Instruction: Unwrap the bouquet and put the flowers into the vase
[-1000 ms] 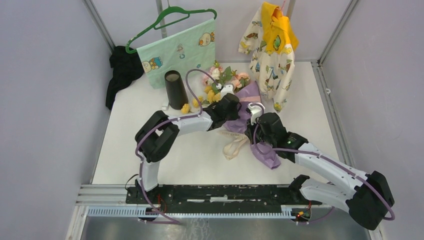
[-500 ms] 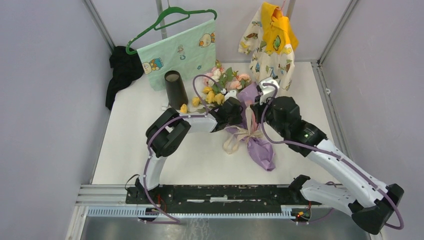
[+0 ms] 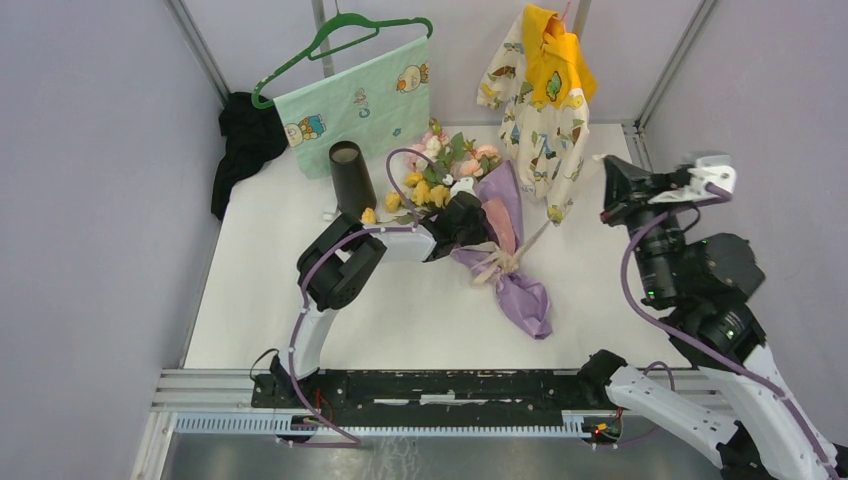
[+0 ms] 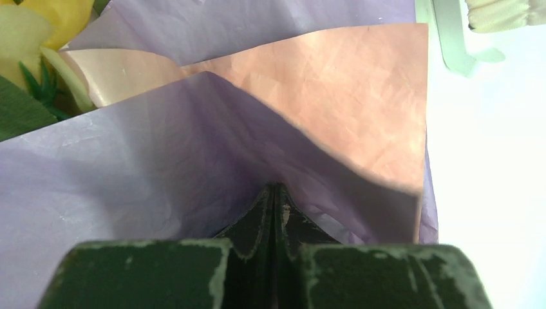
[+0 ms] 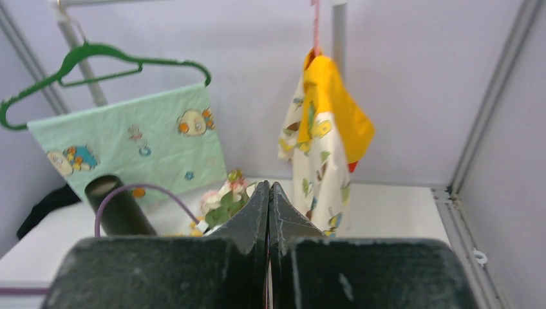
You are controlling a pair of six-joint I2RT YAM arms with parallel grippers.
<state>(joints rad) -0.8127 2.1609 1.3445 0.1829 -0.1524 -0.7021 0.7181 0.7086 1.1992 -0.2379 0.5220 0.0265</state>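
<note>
My left gripper [image 4: 275, 193], pinched shut apparently on the lilac paper [image 4: 161, 161], holds the bouquet [image 3: 500, 225] at frame centre, blooms pointing upper left toward the vase [image 3: 350, 178], while my right gripper [image 5: 268, 190], closed on the end of the cream ribbon, hangs far right.

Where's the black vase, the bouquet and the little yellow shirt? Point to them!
vase [image 3: 352, 188]: top view, on its black side.
bouquet [image 3: 524, 298]: top view, on the purple paper at its lower end.
little yellow shirt [image 3: 560, 62]: top view, on its yellow part.
</note>
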